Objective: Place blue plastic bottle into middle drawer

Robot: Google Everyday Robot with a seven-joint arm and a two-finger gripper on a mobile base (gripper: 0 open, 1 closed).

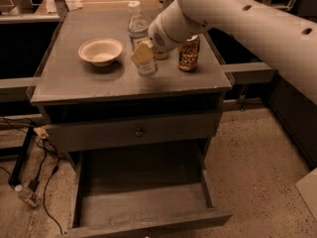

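Tilted at the counter [89,81], the bottle [137,29] is beside the can [189,53], end effector [144,58] at its lower body; whether it grips cannot be told. Below, the lowest drawer [143,202] stands open.

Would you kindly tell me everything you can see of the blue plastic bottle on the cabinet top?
The blue plastic bottle looks like clear plastic, with a white screw cap and a pale label around its body. It is tilted, at the grey cabinet top, between the white bowl and the soda can. The claw sits at its lower half and hides part of it; whether it grips cannot be told. The bottle is not yet in the open middle drawer.
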